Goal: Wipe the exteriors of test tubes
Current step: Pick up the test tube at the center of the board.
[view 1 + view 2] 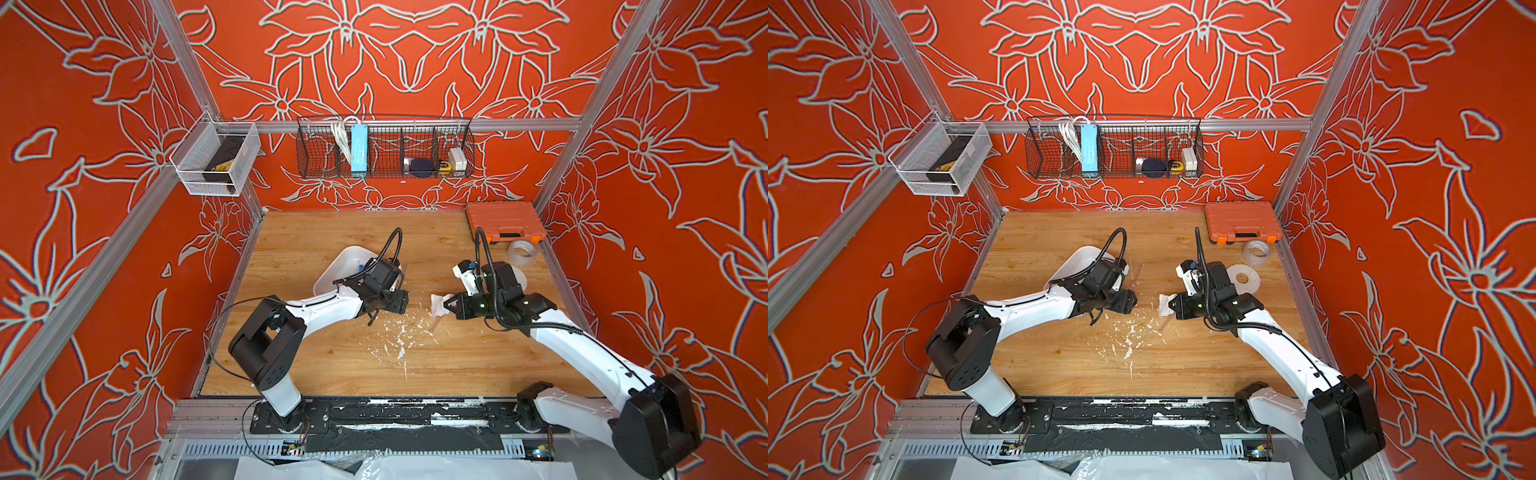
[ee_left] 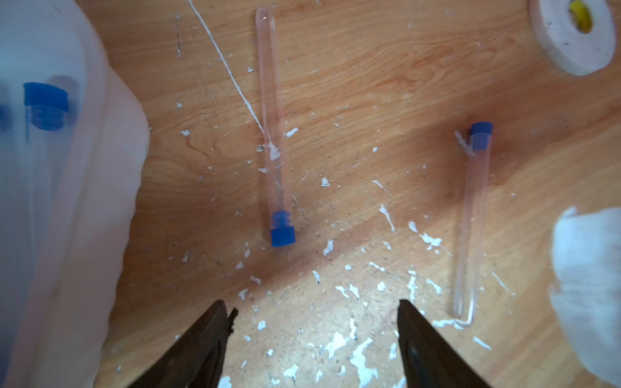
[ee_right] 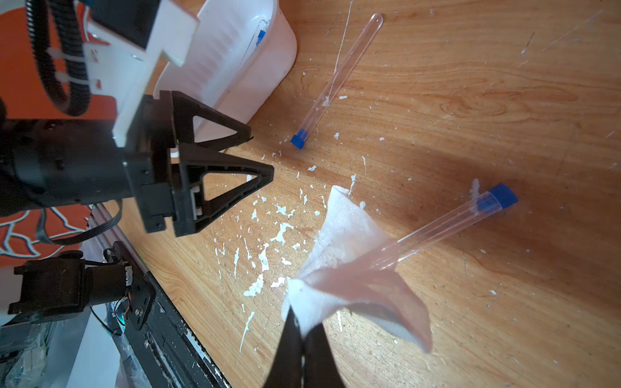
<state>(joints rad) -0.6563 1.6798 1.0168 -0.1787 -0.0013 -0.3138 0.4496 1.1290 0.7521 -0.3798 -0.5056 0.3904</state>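
At your left, a white tub [image 2: 84, 201] holds at least two test tubes [image 2: 45, 107]. Your left gripper [image 2: 312, 304] hangs wide open, empty, over the flake-strewn desk [image 2: 369, 84]. Two more test tubes lie apart; your right gripper [image 3: 302, 322] pinches tissue [image 3: 349, 228] beside one of them.

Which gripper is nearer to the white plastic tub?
Left. The left gripper, jaws open, hangs just beside the tub; the right gripper, jaws shut on the tissue, sits farther away, across the white scraps.
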